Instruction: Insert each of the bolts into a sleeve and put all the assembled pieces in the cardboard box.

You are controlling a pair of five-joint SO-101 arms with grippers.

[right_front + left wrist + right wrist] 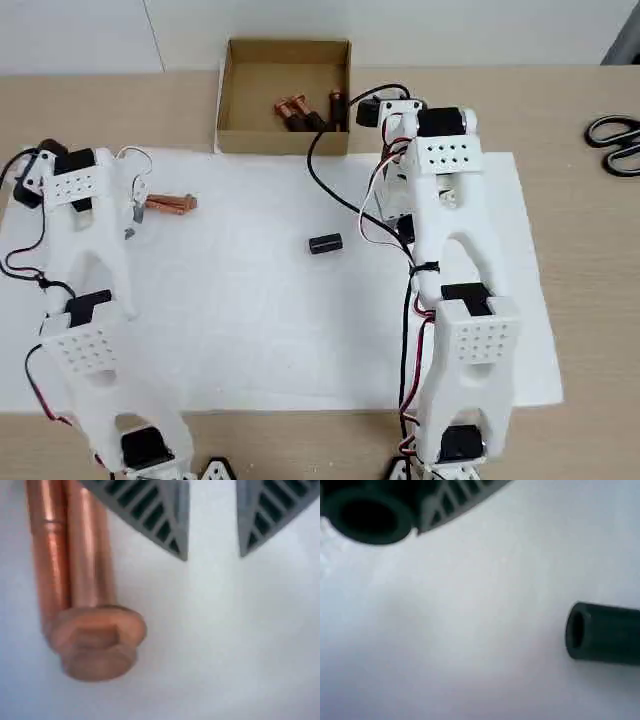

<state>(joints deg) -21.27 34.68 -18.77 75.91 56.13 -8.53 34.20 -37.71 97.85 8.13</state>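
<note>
Two copper bolts (75, 580) lie side by side on the white mat (250, 330), head to tail; in the high view the bolts (172, 204) are at the far left. My left gripper (212, 557) hangs open just beside them, nothing between its grey fingers (160, 520). A loose black sleeve (325, 243) lies near the mat's middle and shows end-on as the loose sleeve (602, 632). My right gripper (412, 522) is to its right, shut on a second black sleeve (367, 517). The cardboard box (232, 100) at the back holds several assembled bolt-and-sleeve pieces (305, 112).
Black scissors (615, 143) lie on the wooden table at the far right. Black and coloured cables (340, 195) run from the box area down the right arm. The mat's near half is bare between the two arm bases.
</note>
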